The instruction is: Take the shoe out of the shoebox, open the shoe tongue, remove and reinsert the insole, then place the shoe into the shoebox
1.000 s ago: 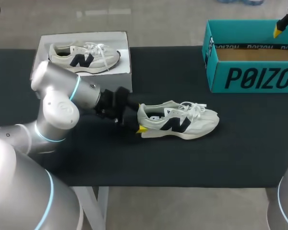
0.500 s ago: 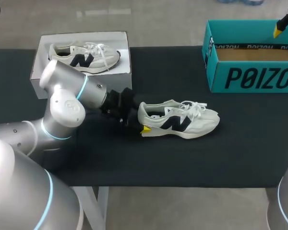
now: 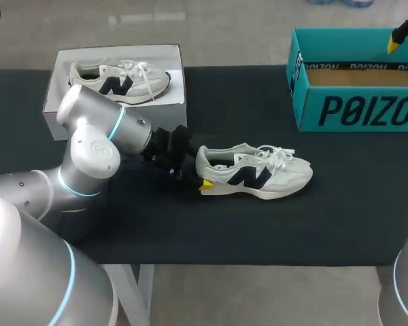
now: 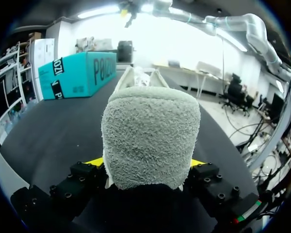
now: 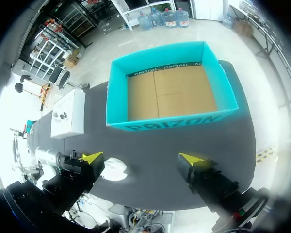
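left hand [image 4: 145,162] seemingly clamps the shoe [image 3: 258,175] heel; right hand [image 5: 142,158] gapes wide above the shoebox [image 5: 165,121].

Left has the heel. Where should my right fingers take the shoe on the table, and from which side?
Probably the forefoot, past the laces, from above with the right gripper across its width. The shoe stands upright on its sole, toe toward the right arm's side, and the left gripper clamps the heel, leaving that end free.
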